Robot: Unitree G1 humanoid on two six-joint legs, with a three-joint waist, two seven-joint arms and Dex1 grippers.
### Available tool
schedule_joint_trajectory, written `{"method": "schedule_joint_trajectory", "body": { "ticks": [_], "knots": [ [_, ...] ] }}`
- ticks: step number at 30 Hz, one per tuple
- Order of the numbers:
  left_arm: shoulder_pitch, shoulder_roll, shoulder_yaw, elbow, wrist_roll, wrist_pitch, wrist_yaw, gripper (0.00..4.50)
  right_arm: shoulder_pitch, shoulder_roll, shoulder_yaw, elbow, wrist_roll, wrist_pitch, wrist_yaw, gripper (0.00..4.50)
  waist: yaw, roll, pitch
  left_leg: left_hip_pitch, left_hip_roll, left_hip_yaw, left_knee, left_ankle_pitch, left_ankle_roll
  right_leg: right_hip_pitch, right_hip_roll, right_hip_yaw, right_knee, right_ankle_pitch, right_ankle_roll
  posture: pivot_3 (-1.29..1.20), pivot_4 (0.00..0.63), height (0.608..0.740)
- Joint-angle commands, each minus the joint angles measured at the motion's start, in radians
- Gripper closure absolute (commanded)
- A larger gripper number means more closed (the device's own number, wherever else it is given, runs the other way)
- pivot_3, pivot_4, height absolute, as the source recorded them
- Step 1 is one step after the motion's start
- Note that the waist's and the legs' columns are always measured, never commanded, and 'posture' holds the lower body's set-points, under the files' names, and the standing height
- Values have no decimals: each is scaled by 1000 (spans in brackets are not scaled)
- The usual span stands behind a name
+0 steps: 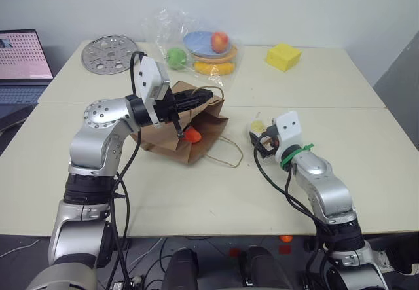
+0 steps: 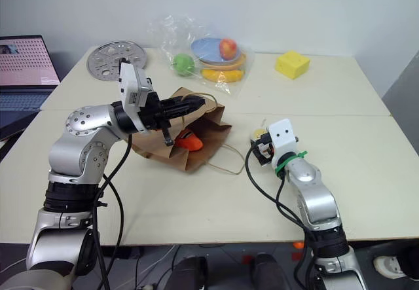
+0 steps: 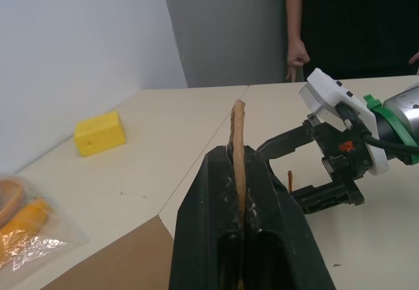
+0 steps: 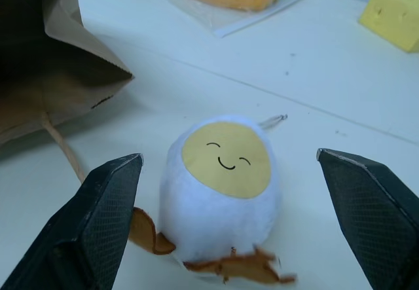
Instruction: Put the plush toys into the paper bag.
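Observation:
The brown paper bag (image 1: 163, 139) lies on its side mid-table, mouth toward my right. My left gripper (image 1: 206, 95) is shut on the bag's upper loop handle and holds the mouth up. The orange carrot plush toy (image 1: 192, 135) lies just inside the bag's mouth. The white egg plush toy (image 4: 222, 179), with a yellow smiling patch, stands on the table right of the bag (image 2: 260, 134). My right gripper (image 4: 229, 162) is open low over the table, one finger on each side of the egg, touching neither side.
A loop handle (image 1: 226, 152) of the bag trails on the table toward the egg. At the back are a clear plastic bag of fruit (image 1: 203, 54), a yellow block (image 1: 283, 56) and a perforated metal disc (image 1: 109, 54). A laptop (image 1: 23, 61) stands far left. A person's hand (image 3: 298, 51) hangs beyond the table.

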Motion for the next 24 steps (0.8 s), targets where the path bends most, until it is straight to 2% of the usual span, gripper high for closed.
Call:
{"method": "schedule_joint_trajectory", "body": {
  "ticks": [1,3,6,11,13,16,17,20,24],
  "knots": [
    [-31,2,2,-5,5,-18,-1,4500,-17,43,-33,14,25,41,-31,35,1,0,0,0,0,0,0,0,0,0,0,0,0,0,0,0,150,740],
    [-32,3,1,-5,5,-17,-1,4500,-22,55,-39,22,32,61,-31,35,2,0,0,0,0,0,0,0,0,0,0,0,0,0,0,0,150,740],
    [-29,8,3,-10,5,-13,-2,4500,-16,48,-36,24,28,67,-23,646,2,0,0,-1,-1,0,0,0,0,0,-1,0,0,0,0,0,150,740],
    [-25,12,5,-18,5,-9,0,4500,-2,8,-27,17,18,50,3,2473,2,0,0,0,0,0,0,0,0,0,0,0,0,0,0,0,150,740],
    [-23,14,8,-22,5,-6,2,4500,10,-60,9,10,-12,-12,55,3221,2,0,0,0,0,0,0,0,0,0,0,0,0,0,0,0,150,740],
    [-23,20,11,-22,3,-3,1,4500,8,-103,2,-26,69,-63,179,4309,2,0,0,-1,-1,0,0,0,0,0,-1,0,-1,0,0,0,150,740],
    [-22,23,12,-23,2,-3,0,4500,2,-105,0,-56,124,-53,238,4494,2,0,0,-1,-1,0,0,0,0,0,-1,0,-1,0,0,0,150,740],
    [-24,24,10,-19,2,-5,-2,4500,-25,-126,16,-124,214,-16,348,4494,-1,0,0,0,0,0,0,0,0,0,1,0,0,0,0,0,150,740],
    [-35,18,4,-13,1,-6,-4,4500,-105,-98,59,-107,255,20,389,4494,0,0,0,0,2,-1,0,0,0,0,2,-1,0,0,0,0,150,740]
  ]
}}
